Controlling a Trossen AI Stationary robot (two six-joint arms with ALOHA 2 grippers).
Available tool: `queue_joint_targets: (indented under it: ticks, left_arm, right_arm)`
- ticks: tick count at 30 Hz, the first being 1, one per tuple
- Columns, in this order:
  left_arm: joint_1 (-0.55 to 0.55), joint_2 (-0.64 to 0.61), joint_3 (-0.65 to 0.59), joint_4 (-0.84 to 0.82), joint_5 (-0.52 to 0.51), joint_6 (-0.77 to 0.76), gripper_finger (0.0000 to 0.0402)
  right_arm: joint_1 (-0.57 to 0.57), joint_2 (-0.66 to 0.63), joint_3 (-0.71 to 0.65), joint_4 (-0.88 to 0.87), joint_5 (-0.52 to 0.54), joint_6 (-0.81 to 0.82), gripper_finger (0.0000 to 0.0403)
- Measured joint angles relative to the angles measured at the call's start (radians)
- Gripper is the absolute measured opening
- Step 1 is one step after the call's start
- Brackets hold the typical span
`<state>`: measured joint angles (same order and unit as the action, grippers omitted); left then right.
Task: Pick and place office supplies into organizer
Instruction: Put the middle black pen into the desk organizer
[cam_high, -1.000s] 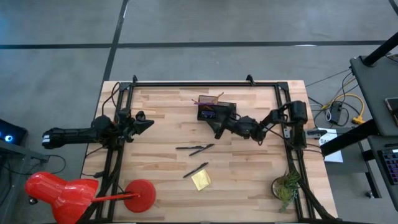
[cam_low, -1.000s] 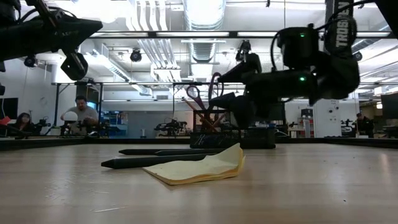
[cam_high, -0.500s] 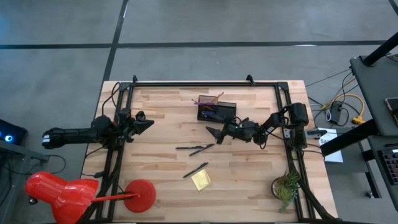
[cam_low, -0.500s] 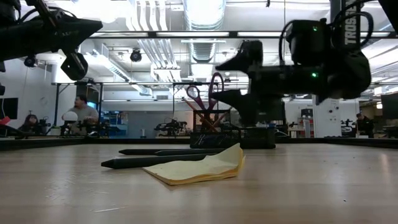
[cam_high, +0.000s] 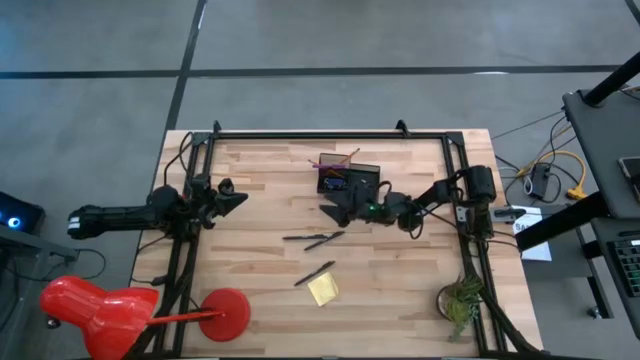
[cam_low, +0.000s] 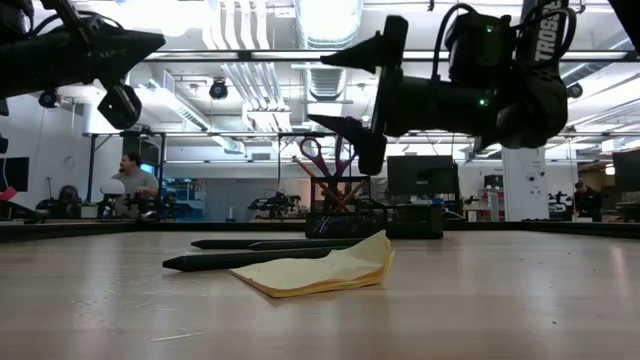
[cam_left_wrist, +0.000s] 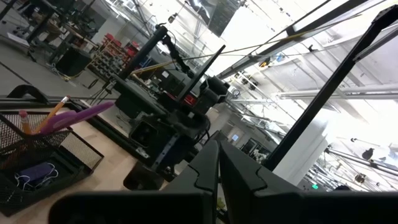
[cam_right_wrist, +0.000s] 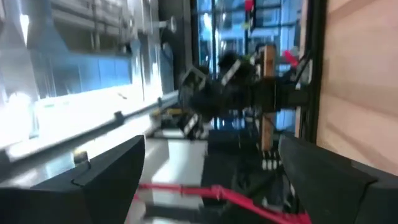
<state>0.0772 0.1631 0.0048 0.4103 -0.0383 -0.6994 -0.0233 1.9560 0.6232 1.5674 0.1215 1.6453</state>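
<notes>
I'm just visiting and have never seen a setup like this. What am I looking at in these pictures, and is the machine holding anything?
Two robot arms work at a wooden table. One camera looks straight down, one sits at tabletop height, and one rides on each wrist. The right gripper hangs open and empty, raised above the table beside the black organizer, which already holds purple-handled scissors. The left gripper waits shut at the table's left edge. Dark pens and a yellow sticky-note pad lie loose on the wood.

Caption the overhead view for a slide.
Right gripper open beside the organizer; pens and sticky pad remain on the table.
</notes>
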Motion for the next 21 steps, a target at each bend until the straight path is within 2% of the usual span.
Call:
queue_joint_targets:
  ticks: [7, 17, 21]
  left_arm:
    - [0.000, 0.000, 0.000, 0.000, 0.000, 0.000, 0.0000]
    - [0.000, 0.000, 0.000, 0.001, 0.000, 0.000, 0.0000]
    - [0.000, 0.000, 0.000, 0.000, 0.000, 0.000, 0.0000]
  right_arm:
    - [0.006, -0.006, 0.039, -0.001, -0.028, -0.172, 0.0296]
    - [0.013, -0.020, 0.129, -0.007, -0.080, -0.480, 0.0147]
    - [0.010, -0.037, 0.157, -0.057, -0.148, -0.588, 0.0095]
